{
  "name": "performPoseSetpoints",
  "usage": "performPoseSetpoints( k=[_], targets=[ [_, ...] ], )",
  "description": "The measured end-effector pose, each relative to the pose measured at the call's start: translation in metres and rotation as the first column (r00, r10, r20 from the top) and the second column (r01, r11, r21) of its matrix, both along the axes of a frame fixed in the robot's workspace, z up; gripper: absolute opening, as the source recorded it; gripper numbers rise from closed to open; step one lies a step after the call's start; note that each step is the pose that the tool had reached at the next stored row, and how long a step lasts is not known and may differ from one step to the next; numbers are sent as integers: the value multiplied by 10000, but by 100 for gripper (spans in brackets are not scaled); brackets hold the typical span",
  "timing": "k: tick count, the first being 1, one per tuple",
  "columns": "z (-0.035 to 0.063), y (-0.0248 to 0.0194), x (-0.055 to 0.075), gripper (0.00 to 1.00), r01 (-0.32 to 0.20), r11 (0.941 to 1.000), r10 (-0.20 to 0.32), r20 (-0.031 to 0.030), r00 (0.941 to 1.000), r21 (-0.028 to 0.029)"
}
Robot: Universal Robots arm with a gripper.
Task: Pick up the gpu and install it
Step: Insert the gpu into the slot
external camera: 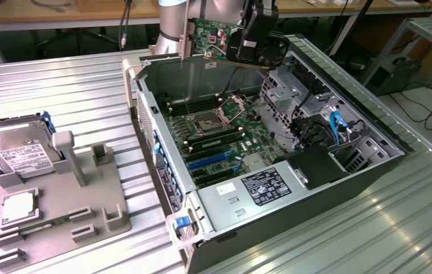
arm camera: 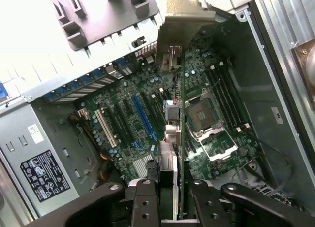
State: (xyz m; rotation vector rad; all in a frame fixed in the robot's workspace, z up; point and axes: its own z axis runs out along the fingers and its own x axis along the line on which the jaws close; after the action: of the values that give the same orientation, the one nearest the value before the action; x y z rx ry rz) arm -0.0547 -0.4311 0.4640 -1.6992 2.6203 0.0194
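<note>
Computer case [external camera: 143, 108] lies open side up, with free room straight down to the motherboard [external camera: 223, 140]. Pincer [external camera: 235, 54], clamped on the gpu [external camera: 208, 34], hangs above the case's far end. Drive cage [external camera: 284, 97] and blue cables [external camera: 336, 123] crowd the exterior view's right. Power supply [external camera: 265, 185] blocks the near end. Blue expansion slot [external camera: 206, 160] is unobstructed. Bare desk [external camera: 63, 85] between case and parts tray [external camera: 48, 211] is passable.

You see the gpu [external camera: 206, 35], a green board with a pale bracket, clamped edge-on in your claw [arm camera: 173, 200].
</note>
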Motion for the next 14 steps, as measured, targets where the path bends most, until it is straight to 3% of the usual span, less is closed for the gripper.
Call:
performPoseSetpoints(
  k=[7, 14],
  targets=[
    [0, 0, 0, 28, -584, 9983, 584, 0, 9983, -1],
    [0, 0, 0, 28, -1303, 9915, 1303, 0, 9915, 0]
  ],
)
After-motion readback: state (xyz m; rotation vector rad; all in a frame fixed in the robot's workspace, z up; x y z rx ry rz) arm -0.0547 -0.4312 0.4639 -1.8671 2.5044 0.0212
